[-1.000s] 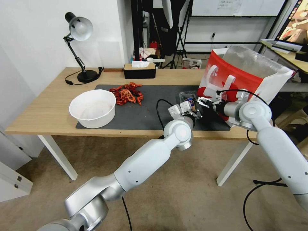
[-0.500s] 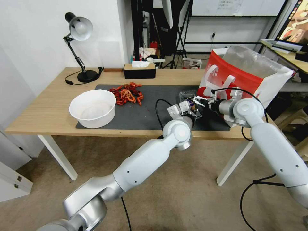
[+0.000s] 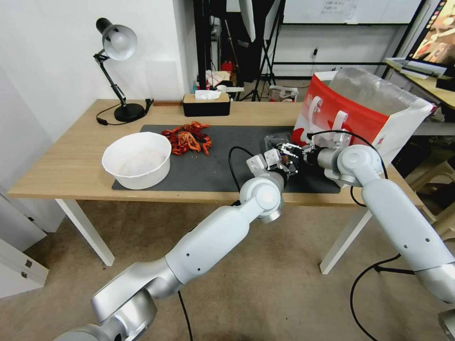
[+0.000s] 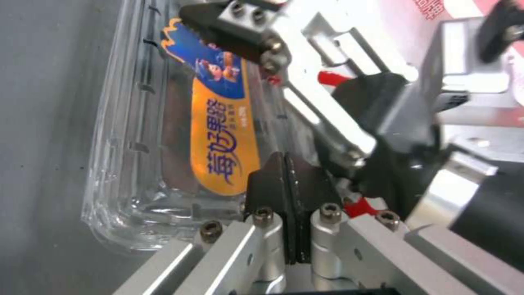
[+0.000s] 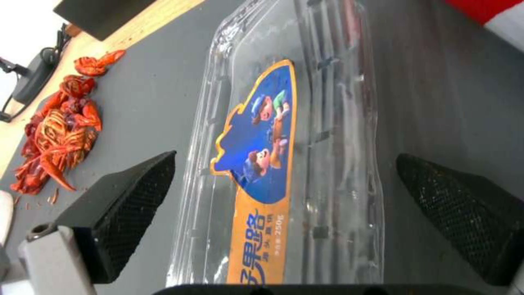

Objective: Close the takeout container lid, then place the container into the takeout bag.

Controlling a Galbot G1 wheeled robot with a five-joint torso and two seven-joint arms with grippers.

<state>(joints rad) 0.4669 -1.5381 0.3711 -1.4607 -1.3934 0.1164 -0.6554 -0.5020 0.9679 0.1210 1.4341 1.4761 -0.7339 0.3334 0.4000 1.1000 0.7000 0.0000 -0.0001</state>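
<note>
The takeout container (image 3: 274, 140) is a small clear clamshell lying on the grey mat (image 3: 218, 163), just left of the takeout bag (image 3: 360, 106). Its lid (image 5: 262, 155) carries a blue and orange sticker and lies down flat over the base. My right gripper (image 5: 294, 205) is open, one black pad (image 5: 131, 196) on each side of the container. It reaches in from the bag side (image 3: 286, 150). My left gripper (image 4: 286, 180) is shut, its tips against the container's near end by the sticker. In the head view it sits at the container's front (image 3: 283, 165).
A white bowl (image 3: 137, 158) stands on the mat's left end, with red crayfish shells (image 3: 187, 139) behind it. A black tissue box (image 3: 206, 105) and a desk lamp (image 3: 116, 42) stand at the back. The bag stands open at the table's right end.
My right arm has moved slightly left and down, bringing its open gripper lower over the container. The left arm has barely moved.
</note>
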